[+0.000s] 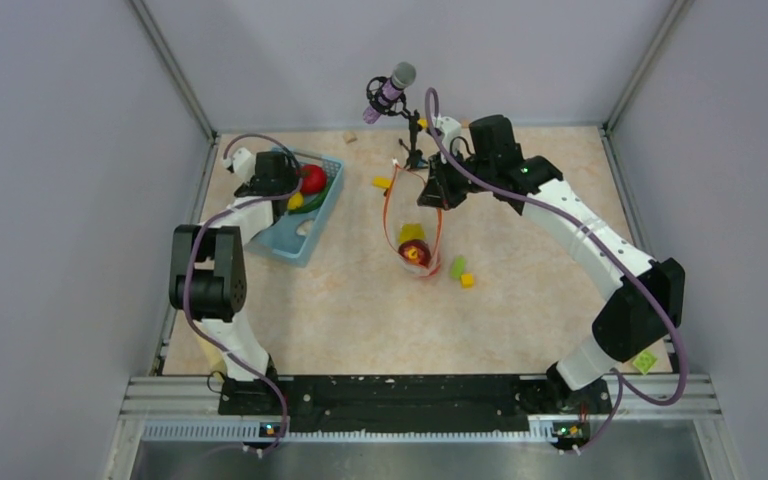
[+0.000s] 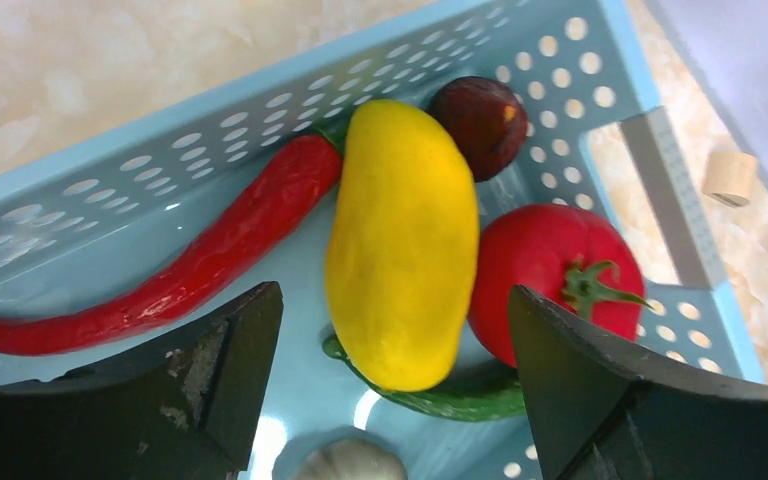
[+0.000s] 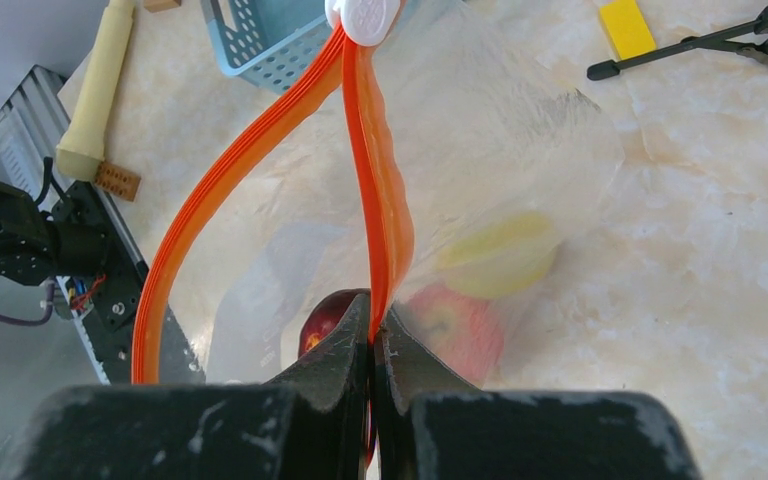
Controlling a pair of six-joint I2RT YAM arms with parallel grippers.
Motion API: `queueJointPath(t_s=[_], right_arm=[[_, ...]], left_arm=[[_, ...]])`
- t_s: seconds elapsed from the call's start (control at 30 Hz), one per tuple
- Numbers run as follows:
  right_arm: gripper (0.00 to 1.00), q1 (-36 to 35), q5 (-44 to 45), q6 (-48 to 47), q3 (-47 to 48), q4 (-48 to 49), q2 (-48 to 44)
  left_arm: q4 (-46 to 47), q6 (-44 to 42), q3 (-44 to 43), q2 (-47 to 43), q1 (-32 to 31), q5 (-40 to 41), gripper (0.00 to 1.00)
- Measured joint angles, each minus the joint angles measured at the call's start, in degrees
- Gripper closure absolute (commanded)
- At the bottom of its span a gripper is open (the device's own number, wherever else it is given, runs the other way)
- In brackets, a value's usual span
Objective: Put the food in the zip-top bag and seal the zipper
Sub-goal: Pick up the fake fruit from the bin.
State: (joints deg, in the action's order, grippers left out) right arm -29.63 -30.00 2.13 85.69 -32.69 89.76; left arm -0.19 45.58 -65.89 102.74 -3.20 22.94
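Bag sits near the table's centre, toward the far edge. Its mouth is lifted and its bottom seems to rest on the table, with a red and a yellow piece inside. The film is thin and clear. I judge it light, limp and crinkly, with no shape of its own. Zipper is the one firm part, a ribbed orange strip, so it is the sensible hold. Right gripper is clenched on one lip of it, and the other lip bows away, leaving a loop-shaped opening. A white tab sits at the strip's far end. The remaining food lies in the basket by the far-left corner. Yellow piece is the largest and is matte. It is probably hollow, light, rigid and slippery, best taken across its middle. Left gripper hovers over it, jaws spread wide on either side and touching nothing. Tomato touches it and is round, so it may squirt from a pinch. Chili is long and thin, best gripped at mid-length. Green piece is partly hidden beneath the yellow piece. Dark piece is small and sits against the basket wall. The table is pale, marbled and smooth, so loose pieces would likely roll. Grey walls close in on three sides. Mic stand stands just beyond the bag, leaving little room there.
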Motion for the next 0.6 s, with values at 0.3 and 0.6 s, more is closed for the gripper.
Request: queueJointPath(t_s=[0.3,0.6], right_arm=[[1.0,0.0,0.55,-0.17,0.68,0.07,0.55],[1.0,0.0,1.11,-0.15,0.68,0.02,1.49]], left_arm=[[-2.73,0.83,-4.04,6.34,0.59,2.62,0.19],[-2.93,-1.33,-4.46,6.8,0.87,3.54,0.25]])
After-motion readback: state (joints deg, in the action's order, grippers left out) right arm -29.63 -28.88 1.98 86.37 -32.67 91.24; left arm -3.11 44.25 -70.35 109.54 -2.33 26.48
